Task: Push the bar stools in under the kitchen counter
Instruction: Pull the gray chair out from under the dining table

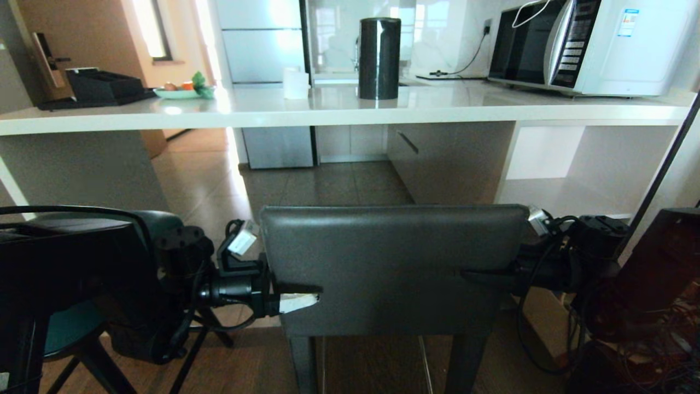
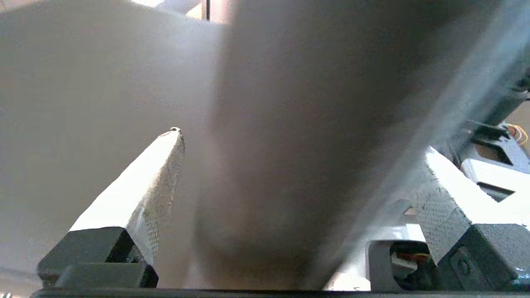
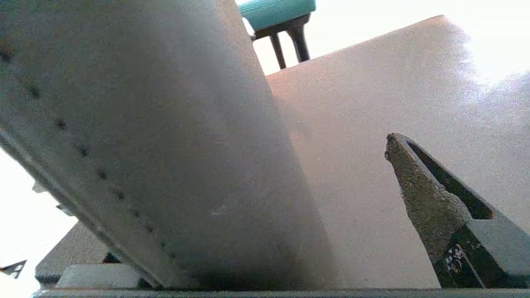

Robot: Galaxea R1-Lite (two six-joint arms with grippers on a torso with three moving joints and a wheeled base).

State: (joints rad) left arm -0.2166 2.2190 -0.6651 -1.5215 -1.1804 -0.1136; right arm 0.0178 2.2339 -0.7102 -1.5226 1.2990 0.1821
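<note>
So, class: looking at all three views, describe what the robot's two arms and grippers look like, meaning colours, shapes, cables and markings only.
Both arms are black with chunky rounded joints and loose black cables looping along them. The left gripper has long tapering fingers on black bases, their inner pads pale with a fine woven texture. The right gripper shows a dark pointed finger with a rough grainy surface. A small silver-white block sits on top of each wrist.

- Kitchen counter (image 1: 492, 112) — white slab top; bears a black tray (image 1: 95, 90), fruit plate (image 1: 178, 92), white cup (image 1: 296, 83), black cylinder (image 1: 379, 58), microwave (image 1: 590, 44).
- Tiled floor (image 1: 328, 186) — carries dark grey stool (image 1: 391, 268), teal stool (image 1: 71, 328).
</note>
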